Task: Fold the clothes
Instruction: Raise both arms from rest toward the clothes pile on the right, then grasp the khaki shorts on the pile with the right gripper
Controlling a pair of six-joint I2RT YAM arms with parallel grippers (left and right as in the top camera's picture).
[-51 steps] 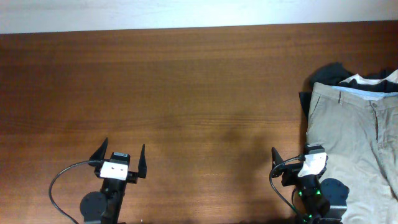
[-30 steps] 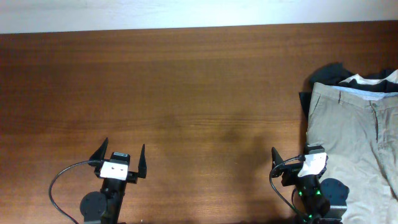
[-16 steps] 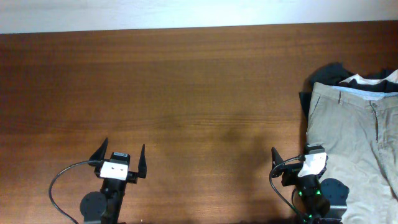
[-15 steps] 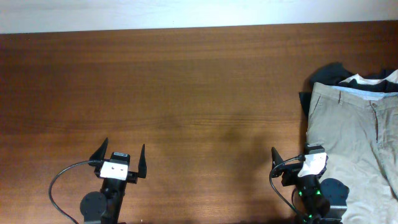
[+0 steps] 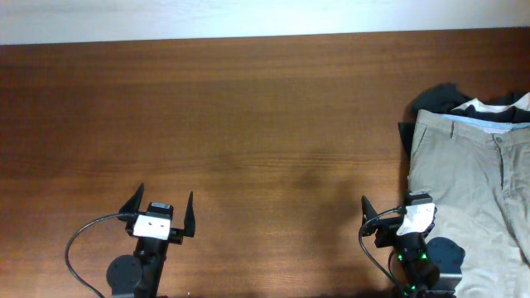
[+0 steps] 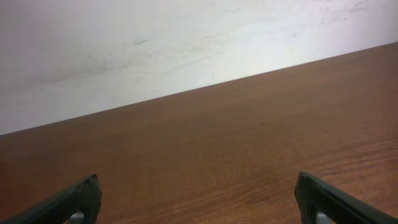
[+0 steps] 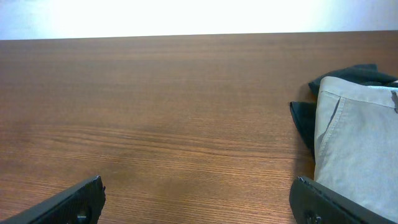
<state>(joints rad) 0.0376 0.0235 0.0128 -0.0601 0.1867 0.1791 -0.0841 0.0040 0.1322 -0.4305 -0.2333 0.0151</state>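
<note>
The khaki shorts point(image 5: 472, 182) lie flat at the table's right edge, waistband toward the far side, partly cut off by the frame. They also show in the right wrist view point(image 7: 357, 140). My right gripper point(image 5: 386, 204) is open and empty at the near right, its right finger beside the shorts' left edge. In the right wrist view point(image 7: 198, 193) bare wood lies between its fingers. My left gripper point(image 5: 161, 206) is open and empty at the near left, far from the shorts; its wrist view point(image 6: 198, 193) shows only wood and the white wall.
A black garment with white collar trim point(image 5: 451, 101) lies under the shorts' waistband at the far right, also in the right wrist view point(image 7: 348, 73). The wooden table point(image 5: 248, 124) ends at a white wall point(image 6: 155, 43) along the far side.
</note>
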